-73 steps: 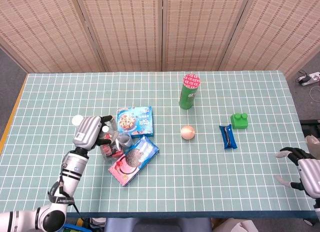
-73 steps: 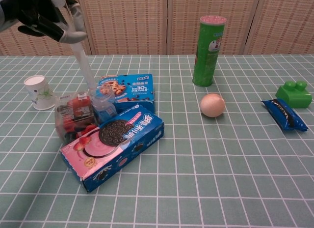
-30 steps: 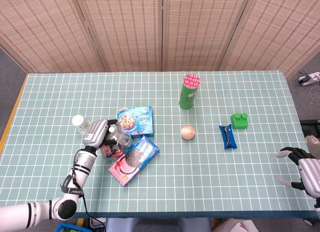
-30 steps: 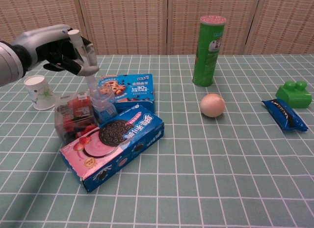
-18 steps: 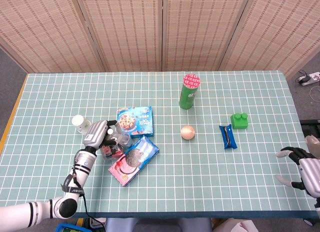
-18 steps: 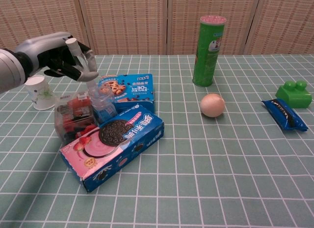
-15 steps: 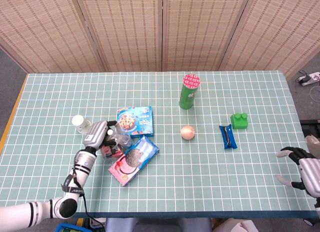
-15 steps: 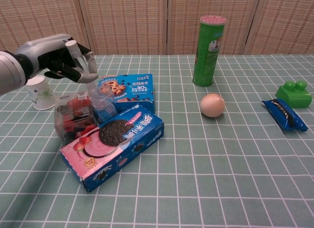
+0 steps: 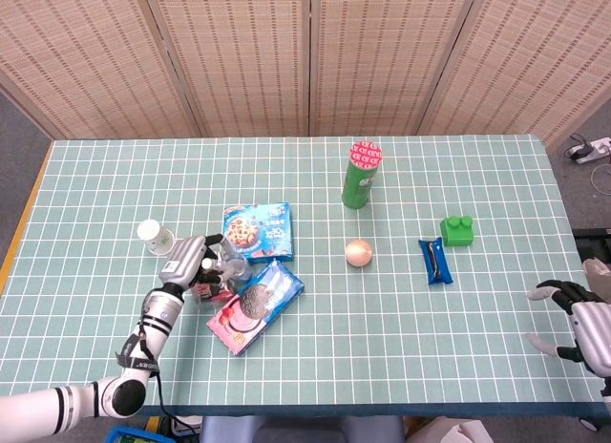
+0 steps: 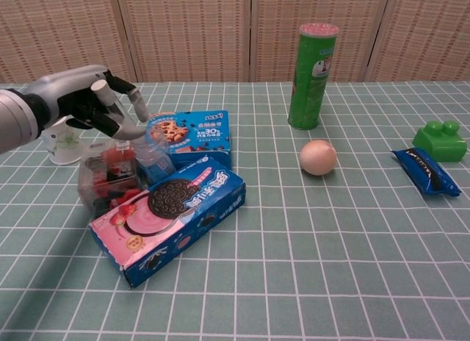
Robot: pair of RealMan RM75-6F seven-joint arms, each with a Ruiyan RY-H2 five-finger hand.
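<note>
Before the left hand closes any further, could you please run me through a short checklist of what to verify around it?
1. Left hand over the clear snack bag: ok, its fingers are curled just above the bag.
2. Firm hold on the bag: not ok, the fingers are not closed around it.
3. Paper cup out of the way: not ok, it stands close behind the hand.
4. Pink cookie box free of the bag: not ok, it lies against the bag.
5. Blue cookie box clear of the fingers: cannot tell, it lies close beside them.
6. Right hand away from the work: ok, it is at the table's far right edge, holding nothing.
</note>
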